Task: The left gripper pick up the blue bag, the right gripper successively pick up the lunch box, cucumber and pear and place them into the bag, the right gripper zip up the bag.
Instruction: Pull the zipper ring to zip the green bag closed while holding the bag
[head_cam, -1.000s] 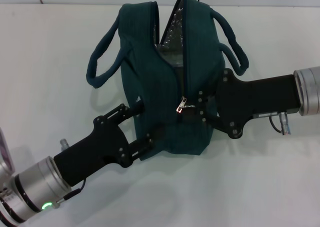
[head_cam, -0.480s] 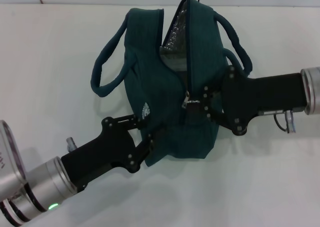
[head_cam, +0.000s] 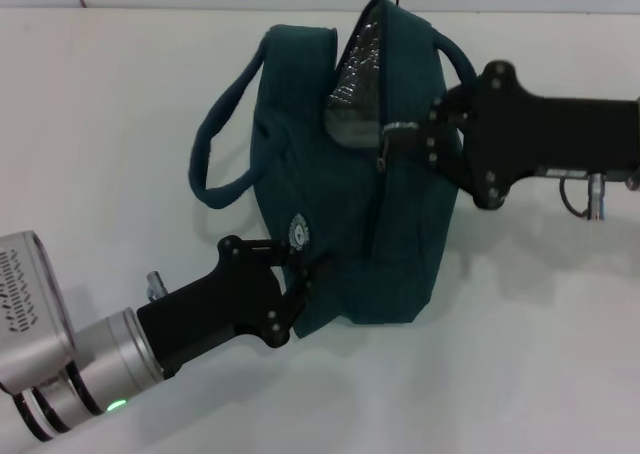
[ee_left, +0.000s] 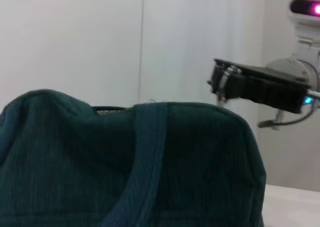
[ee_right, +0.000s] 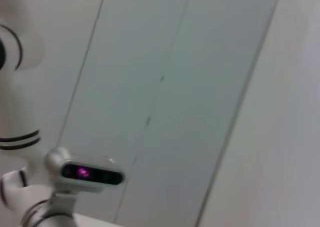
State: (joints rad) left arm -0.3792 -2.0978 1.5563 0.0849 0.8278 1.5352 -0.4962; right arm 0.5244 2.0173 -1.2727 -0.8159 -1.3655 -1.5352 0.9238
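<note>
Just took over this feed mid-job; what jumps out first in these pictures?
The blue bag fills the middle of the head view, part zipped, with silver lining showing at its far end. The right hand is at the zipper pull near that gap. The left hand grips the bag's near lower corner beside the round white logo.

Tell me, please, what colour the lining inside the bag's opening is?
Shiny silver foil lining, seen through the blue bag's unzipped gap; the head view shows it best.

Plain white table (head_cam: 120, 104), the blue bag (head_cam: 340, 224) standing upright on it, loop handle (head_cam: 215, 139) resting on the surface
</note>
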